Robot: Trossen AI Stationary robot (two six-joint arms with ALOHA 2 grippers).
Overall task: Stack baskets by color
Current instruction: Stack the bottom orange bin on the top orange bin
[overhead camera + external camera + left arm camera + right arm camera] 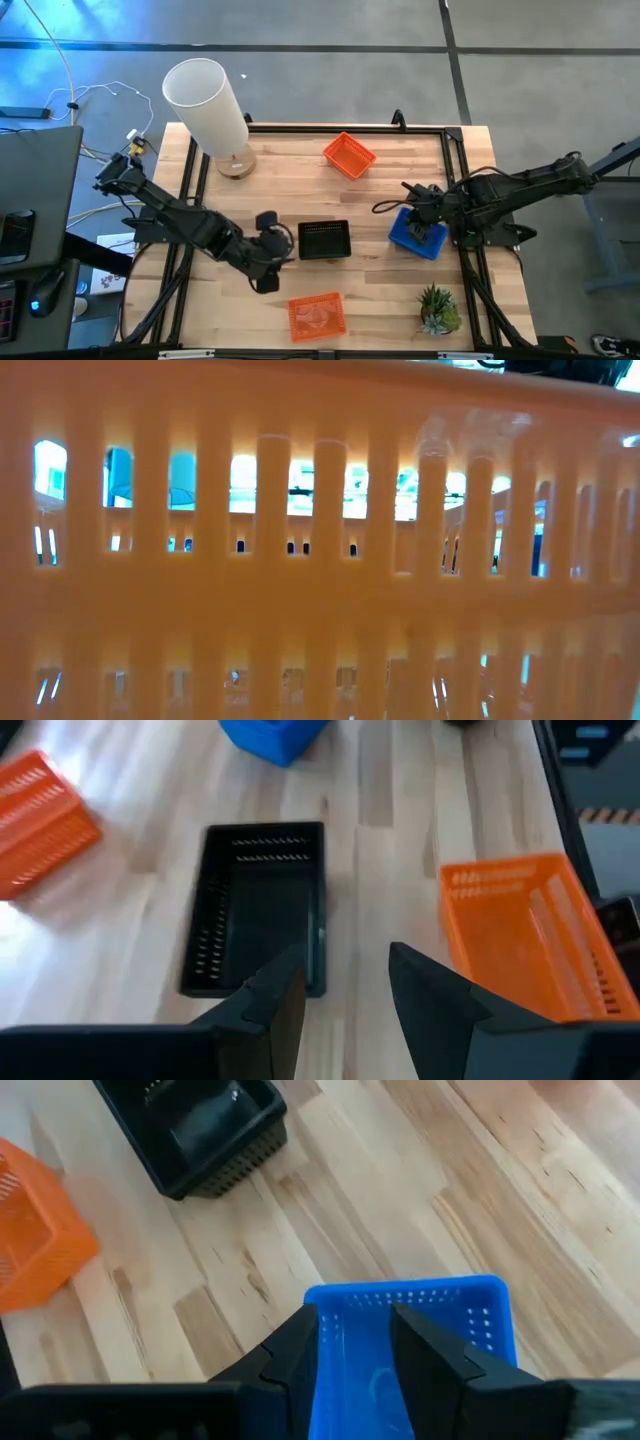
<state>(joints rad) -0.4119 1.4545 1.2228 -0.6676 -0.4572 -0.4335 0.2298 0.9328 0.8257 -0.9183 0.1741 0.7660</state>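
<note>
Lying just ahead of the open left gripper (268, 252), the black basket (324, 240) rests flat; the right gripper (424, 222), arm outstretched, hovers above the blue basket.

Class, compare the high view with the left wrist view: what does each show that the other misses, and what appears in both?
Only the high view shows the white cylinder, the potted plant and the right gripper over the blue basket. Only the left wrist view shows close up the left gripper with fingers apart, just short of the black basket. Both show the black basket, the blue basket and two orange baskets.
</note>
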